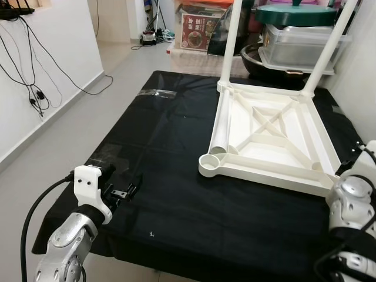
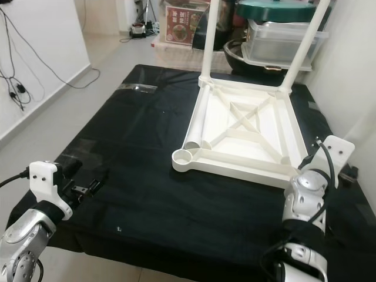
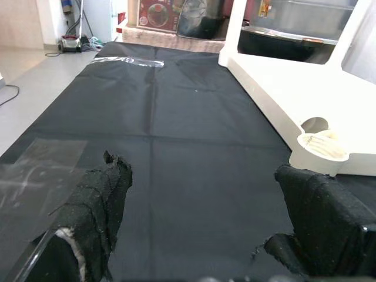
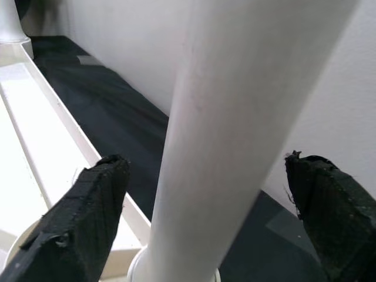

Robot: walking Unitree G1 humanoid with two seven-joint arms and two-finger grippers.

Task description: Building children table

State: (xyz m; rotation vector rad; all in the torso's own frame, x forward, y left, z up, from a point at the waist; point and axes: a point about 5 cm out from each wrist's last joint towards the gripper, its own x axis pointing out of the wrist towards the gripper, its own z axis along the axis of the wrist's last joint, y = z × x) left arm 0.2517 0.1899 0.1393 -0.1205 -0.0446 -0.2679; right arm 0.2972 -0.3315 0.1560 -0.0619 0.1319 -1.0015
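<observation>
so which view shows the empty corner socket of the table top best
The left eye view: the empty socket is seen from above, round and open, beside a loose leg lying in the upturned table top. The right eye view matches; the left wrist view shows it side-on.

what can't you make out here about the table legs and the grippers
- Tops of the two far legs: cut off by the upper edge in the eye views.
- Near right socket: hidden behind the right arm.
- Right gripper: leg between open fingers; contact unclear.
- Box print: too small.
</observation>
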